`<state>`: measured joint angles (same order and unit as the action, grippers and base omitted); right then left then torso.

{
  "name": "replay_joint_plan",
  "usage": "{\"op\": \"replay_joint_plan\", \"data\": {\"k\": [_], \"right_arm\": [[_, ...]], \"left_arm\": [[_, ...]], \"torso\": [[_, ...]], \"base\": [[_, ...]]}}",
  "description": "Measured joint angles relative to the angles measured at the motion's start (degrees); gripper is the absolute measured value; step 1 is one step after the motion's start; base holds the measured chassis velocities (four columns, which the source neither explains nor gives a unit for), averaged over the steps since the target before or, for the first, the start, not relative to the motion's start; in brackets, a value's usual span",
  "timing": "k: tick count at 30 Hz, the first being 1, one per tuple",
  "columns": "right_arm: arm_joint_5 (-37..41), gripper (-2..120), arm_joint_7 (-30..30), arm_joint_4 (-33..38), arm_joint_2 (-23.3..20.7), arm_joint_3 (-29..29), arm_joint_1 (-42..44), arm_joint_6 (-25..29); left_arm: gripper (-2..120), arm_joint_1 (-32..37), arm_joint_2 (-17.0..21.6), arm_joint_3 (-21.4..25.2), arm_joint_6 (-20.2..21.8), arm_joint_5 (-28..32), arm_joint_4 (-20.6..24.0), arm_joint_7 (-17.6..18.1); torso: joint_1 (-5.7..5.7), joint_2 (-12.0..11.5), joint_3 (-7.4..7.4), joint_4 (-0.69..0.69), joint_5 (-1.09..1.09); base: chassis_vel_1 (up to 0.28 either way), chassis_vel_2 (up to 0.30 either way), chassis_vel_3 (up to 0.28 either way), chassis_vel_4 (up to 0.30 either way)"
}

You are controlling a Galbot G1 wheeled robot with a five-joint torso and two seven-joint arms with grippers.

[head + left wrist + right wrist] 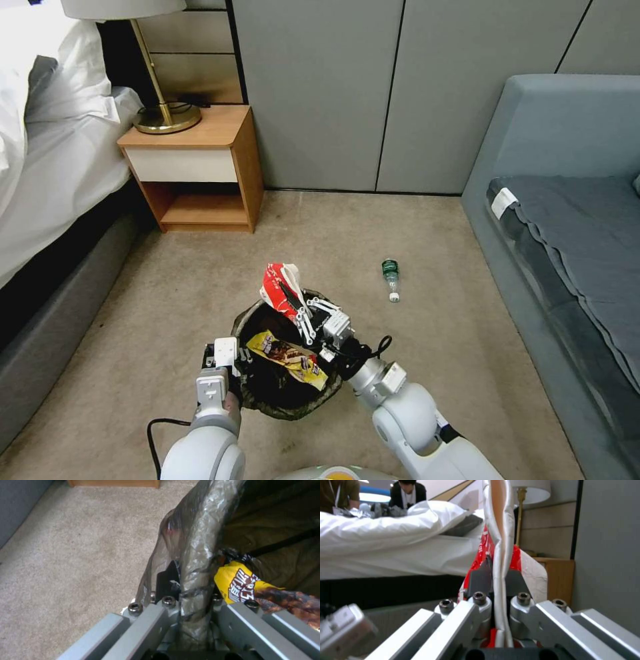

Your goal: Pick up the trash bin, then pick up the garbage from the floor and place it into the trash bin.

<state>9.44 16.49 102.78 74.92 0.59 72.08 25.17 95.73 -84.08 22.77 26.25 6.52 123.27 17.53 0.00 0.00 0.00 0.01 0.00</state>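
The trash bin (283, 393), lined with a dark bag, hangs off the carpet in front of me, my left gripper (235, 373) shut on its near-left rim (195, 562). Inside lies a yellow snack wrapper (288, 358) (238, 585). My right gripper (293, 301) is over the bin's far rim, shut on a red and white snack wrapper (277, 285) (498, 542) that sticks up from its fingers. A small green-labelled bottle (391, 279) lies on the carpet to the right of the bin.
A wooden nightstand (197, 170) with a brass lamp (160, 100) stands at the back left beside the white bed (53, 167). A grey sofa (567, 233) runs along the right. Grey wall panels (373, 93) close the back. Open carpet surrounds the bin.
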Motion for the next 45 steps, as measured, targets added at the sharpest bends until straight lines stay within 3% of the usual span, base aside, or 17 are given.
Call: {"op": "replay_joint_plan", "data": {"k": [7,28,31,37,39,45], "right_arm": [[-0.38,0,0.17,-4.56,-0.04,-0.8,0.37,1.48],[-2.64,3,1.15,-9.46,-0.07,-1.77,3.51,3.18],[-2.88,19,1.15,-9.68,-0.09,-1.69,3.67,3.14],[-3.23,36,1.15,-9.64,-0.12,-1.65,3.84,3.05],[-3.5,49,1.15,-9.46,-0.12,-1.72,4.0,3.04],[-3.71,66,1.15,-8.66,-0.15,-1.8,4.07,3.01]], "left_arm": [[0,-0.55,-0.09,0.05,0.0,0.12,0.24,-0.06],[0,-0.44,0.01,-0.14,0.13,0.23,1.65,-0.11],[0,-0.23,0.02,-0.4,0.14,0.16,2.08,-0.12],[0,0.14,-0.03,-0.83,0.14,0.03,2.47,-0.12],[0,0.33,-0.04,-0.96,0.14,-0.1,2.72,-0.12],[0,0.38,-0.05,-0.99,0.13,-0.14,2.75,-0.13]], "torso": [[0.0,0.0,0.0,-0.01,0.0],[0.0,0.0,0.0,-0.01,0.0],[0.0,0.0,0.0,0.0,0.0],[0.0,0.0,0.0,-0.01,0.0],[0.0,0.0,0.0,-0.01,0.0],[0.0,0.0,0.0,-0.01,0.0]], "base": [[0.0,0.0,0.0,0.0],[0.0,0.0,0.0,0.0],[0.0,0.0,0.0,0.0],[0.0,0.0,0.0,0.0],[0.0,0.0,0.0,0.0],[0.0,0.0,0.0,0.0]]}}
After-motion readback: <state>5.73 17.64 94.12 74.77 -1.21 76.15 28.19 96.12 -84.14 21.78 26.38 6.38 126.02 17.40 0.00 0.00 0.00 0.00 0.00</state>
